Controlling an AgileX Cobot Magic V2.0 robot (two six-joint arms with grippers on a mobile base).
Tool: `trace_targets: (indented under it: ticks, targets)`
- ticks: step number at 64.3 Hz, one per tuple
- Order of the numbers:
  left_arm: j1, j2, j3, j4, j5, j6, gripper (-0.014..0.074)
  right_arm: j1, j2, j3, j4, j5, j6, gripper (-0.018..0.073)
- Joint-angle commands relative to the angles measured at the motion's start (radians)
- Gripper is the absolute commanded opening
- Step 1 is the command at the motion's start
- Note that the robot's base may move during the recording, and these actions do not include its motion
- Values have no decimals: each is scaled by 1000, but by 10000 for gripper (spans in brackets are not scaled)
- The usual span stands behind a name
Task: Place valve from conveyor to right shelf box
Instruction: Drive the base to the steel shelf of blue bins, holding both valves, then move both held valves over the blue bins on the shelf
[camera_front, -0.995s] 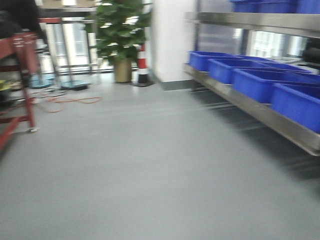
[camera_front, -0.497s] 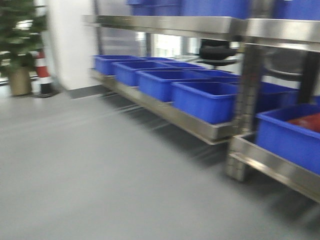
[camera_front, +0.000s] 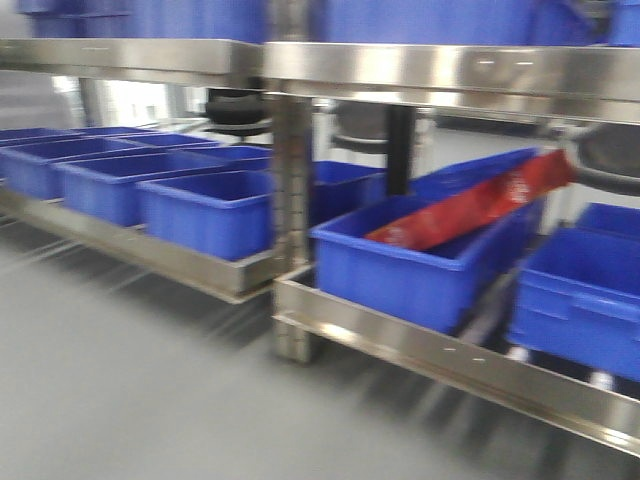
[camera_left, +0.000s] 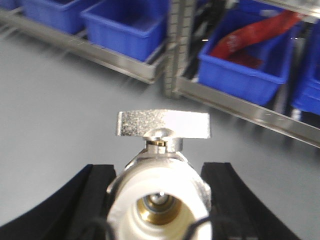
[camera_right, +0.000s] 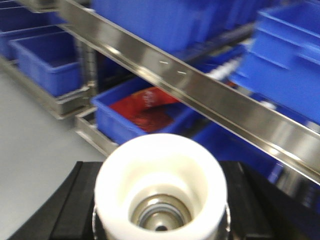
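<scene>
In front of the robot, a steel shelf (camera_front: 430, 352) runs across the whole front view, low over the grey floor (camera_front: 120, 390). The picture is blurred. On the lower level, just right of the upright post (camera_front: 291, 200), stands a blue box (camera_front: 400, 275) with a red bag (camera_front: 470, 205) lying slantwise in it, one end sticking up over the back rim. A row of boxes (camera_front: 200, 215) sits on the level left of the post, and another box (camera_front: 580, 300) stands just beside the first on its right.

In the left wrist view, the left gripper (camera_left: 159, 172) is closed around a valve (camera_left: 160, 205). Its black fingers (camera_left: 75, 210) press against both sides of the body. The valve's white-capped end faces the camera and its flat silver handle (camera_left: 163, 123) stands crosswise on top. It hangs over bare floor, with the shelf and the box with the red bag beyond.

In the right wrist view, the right gripper (camera_right: 158, 172) clamps a second valve (camera_right: 160, 165) in the same way, and black pads (camera_right: 65, 210) show on either side of its white cap. This one is raised near the steel shelf rail, with the box holding the red bag below and behind it.
</scene>
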Motion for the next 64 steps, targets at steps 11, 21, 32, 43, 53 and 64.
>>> trace_targets:
  ticks: [11,21,32,43,53,64]
  targets:
    - [-5,-12,-6,-14,-46,-6,-111,0,-13,-11,-8,-69,-6,-154]
    - [-5,-12,-6,-14,-46,-6,-111,0,-13,-11,-8,-69,-6,-154]
    - [-5,-12,-6,-14,-46,-6,-111,0,-13,-11,-8,-69,-6,-154]
    - [-5,-12,-6,-14,-46,-6,-111,0,-13,-11,-8,-69,-6,-154]
    - [-5,-12,-6,-14,-46,-6,-111,0,-13,-11,-8,-69,-6,-154]
    - [-5,-12,-6,-14,-46,-6,-111,0,-13,-11,-8,-69,-6,-154]
